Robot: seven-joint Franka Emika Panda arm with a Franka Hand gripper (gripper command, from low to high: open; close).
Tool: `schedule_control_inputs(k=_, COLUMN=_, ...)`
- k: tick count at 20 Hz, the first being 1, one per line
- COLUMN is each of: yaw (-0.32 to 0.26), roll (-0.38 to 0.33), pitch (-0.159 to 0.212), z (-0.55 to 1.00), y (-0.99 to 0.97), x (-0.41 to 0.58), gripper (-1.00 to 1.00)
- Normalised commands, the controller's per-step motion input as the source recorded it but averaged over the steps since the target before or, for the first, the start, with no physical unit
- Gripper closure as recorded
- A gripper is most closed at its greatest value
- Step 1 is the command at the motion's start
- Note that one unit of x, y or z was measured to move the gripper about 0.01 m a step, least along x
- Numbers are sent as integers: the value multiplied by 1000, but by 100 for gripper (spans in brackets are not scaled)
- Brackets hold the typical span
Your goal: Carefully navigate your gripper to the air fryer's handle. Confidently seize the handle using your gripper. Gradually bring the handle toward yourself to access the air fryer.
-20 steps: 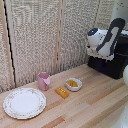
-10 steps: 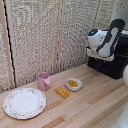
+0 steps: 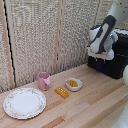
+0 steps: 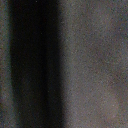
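My gripper (image 3: 101, 58) hangs pressed against the front of the air fryer (image 3: 114, 59), which sits on the wooden table (image 3: 95, 102) at the exterior view's far right. My white arm (image 3: 106, 32) reaches down to it from above and covers the spot where the handle would be, so I cannot make the handle out. I cannot tell how far my fingers are spread or whether they grip anything. The wrist view is only a blur of dark and grey bands. Well apart, toward the exterior view's left, stand a pink cup (image 3: 44, 80), a small bowl (image 3: 74, 84), a yellow block (image 3: 62, 92) and a patterned plate (image 3: 24, 102).
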Motion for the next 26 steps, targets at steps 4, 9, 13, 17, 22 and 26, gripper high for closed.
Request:
schedule_control_inputs(k=4, yaw=-183, roll=268, pitch=54, z=156, y=276, x=0, gripper=100)
schedule_control_inputs(k=9, yaw=-171, roll=231, pitch=71, z=94, y=362, x=0, gripper=100)
schedule_control_inputs(k=13, yaw=-179, roll=218, pitch=75, z=76, y=349, x=0, gripper=100)
schedule_control_inputs(k=17, yaw=-196, roll=201, pitch=13, z=181, y=356, x=-8, gripper=100)
schedule_control_inputs(k=22, yaw=-133, roll=73, pitch=-25, z=138, y=653, x=-125, gripper=100)
schedule_control_inputs(k=26, yaw=-3, roll=-13, pitch=-138, z=18, y=850, x=-286, gripper=100)
